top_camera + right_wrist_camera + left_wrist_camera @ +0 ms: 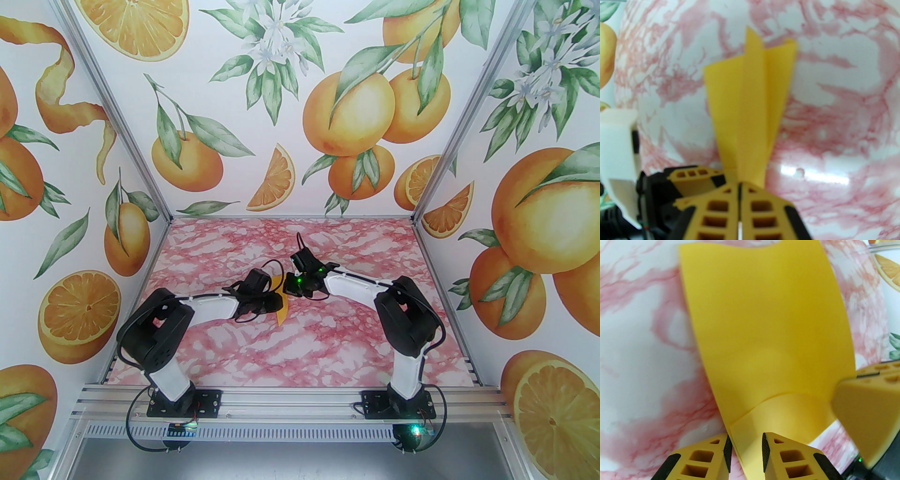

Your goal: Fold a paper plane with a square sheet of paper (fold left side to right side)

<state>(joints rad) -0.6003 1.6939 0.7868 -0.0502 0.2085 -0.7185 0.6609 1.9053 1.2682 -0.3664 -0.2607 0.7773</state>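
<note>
**Item:** paper plane (745,105), yellow-orange, folded narrow, creased lengthwise.

**At the right tool (740,184):** fingers pressed together, pinching the plane's narrow middle at their very tips. No gap shows between the pads.

**At the left tool (745,435):** fingers spread partway. The plane's near edge and one folded layer lie in the gap between them. The pads do not appear to be clamping it.

**Just to the left tool's right:** a finger of the right tool enters from that side, shut on the plane's near right edge.

**Ahead of both tools:** the plane's long axis runs straight out from the right tool's tips. It also runs forward from the left tool, leaning a little to that tool's left. The paper widens with distance from the tips, its layers fanning slightly open at the far end.

**Beyond and beneath:** desk (834,117), pink marbled. Whether the plane's far end touches it cannot be told.

**Assessment:** both tools sit near the plane's middle. The right carries the plane and the left straddles it. The left tool likely needs no reach, only to close where it stands. The risk is that it catches a single layer rather than the whole fold.
</note>
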